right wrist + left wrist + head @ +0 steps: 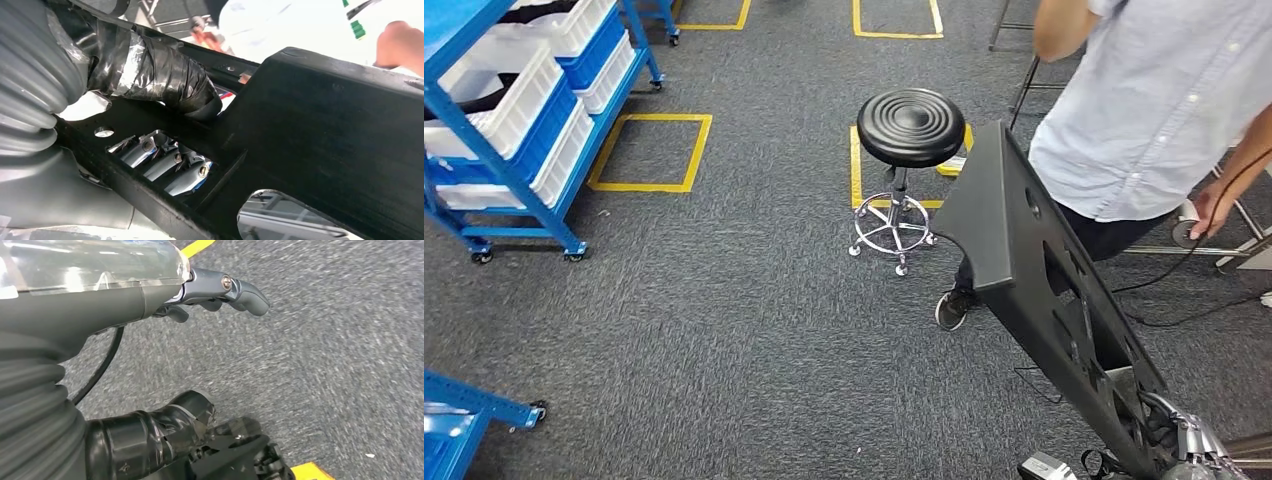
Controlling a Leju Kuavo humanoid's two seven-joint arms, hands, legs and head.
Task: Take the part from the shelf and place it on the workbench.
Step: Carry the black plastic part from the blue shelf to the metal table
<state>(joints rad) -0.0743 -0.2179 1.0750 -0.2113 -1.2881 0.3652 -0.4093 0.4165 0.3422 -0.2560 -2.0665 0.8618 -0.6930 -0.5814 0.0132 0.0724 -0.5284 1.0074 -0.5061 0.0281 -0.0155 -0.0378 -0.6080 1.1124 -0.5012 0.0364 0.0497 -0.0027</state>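
i've got the part point(1014, 250), a long flat black panel with cut-outs and small holes, held in my right hand point(1189, 440) at the lower right of the head view. the hand grips its near end, and the panel rises from there, tilted, with its far end up in front of the stool point(911, 125). in the right wrist view the taped thumb point(160, 70) lies across one face of the part point(320, 130) while the metal fingers point(165, 162) show through a slot from the other side, so the grip is a firm clamp around the panel.

my left hand point(220, 290) hangs over grey carpet point(325, 370); its fingers are loosely curled and hold nothing, with the taped thumb point(165, 432) well apart from them.

ahead, on the carpet point(724, 320), the black round stool stands on a chrome wheeled base, partly over a yellow taped square point(860, 165). another yellow square point(650, 152) lies to its left. a blue wheeled shelf point(504, 170) carrying white and blue bins point(519, 105) stands at upper left, and a corner of another blue frame point(474, 410) shows at lower left. a person point(1154, 100) in a light shirt stands just beyond the part, one shoe point(951, 308) showing below the panel's edge, one hand point(1209, 208) low at the side near a black cable point(1194, 270).
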